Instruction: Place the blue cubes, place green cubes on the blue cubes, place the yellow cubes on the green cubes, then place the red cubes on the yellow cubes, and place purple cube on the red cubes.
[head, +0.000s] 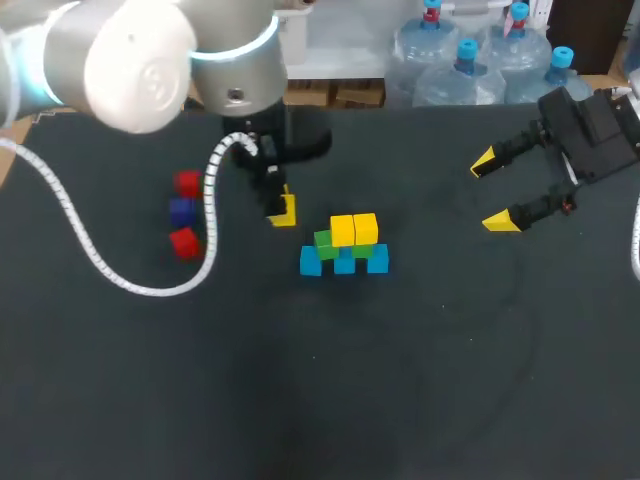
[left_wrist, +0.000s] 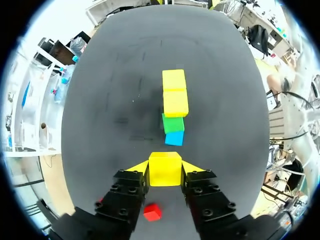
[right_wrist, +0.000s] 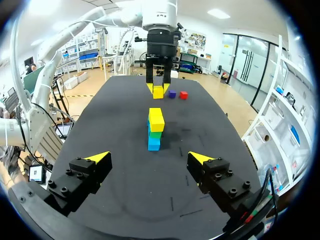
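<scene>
Dark table (head: 450, 380) fills the head view, with a small stack near its middle. At the base three blue cubes (head: 345, 263) sit in a row, with small gaps between them. On them rest green cubes (head: 323, 242), one plainly seen and the other mostly hidden. Two yellow cubes (head: 354, 229) sit side by side on the green ones.

The left gripper (head: 281, 206) hangs just beside the stack, on the side towards the left arm, fingers pointing down. Its fingers are partly closed and clamp a yellow cube (left_wrist: 165, 169) from two sides, the yellow tips pressed against the cube's faces. From the left wrist the stack lies straight ahead of this held cube, a short gap apart. The held cube is lifted clear of the table.

Further out on the left arm's side lie two red cubes (head: 187, 184) with a purple cube (head: 181, 211) between them in a loose line, well apart from the stack. One red cube shows under the left gripper in its wrist view.

The right gripper (head: 498, 190) is over the table's far right part, well apart from the stack, fingers spread wide and holding nothing
</scene>
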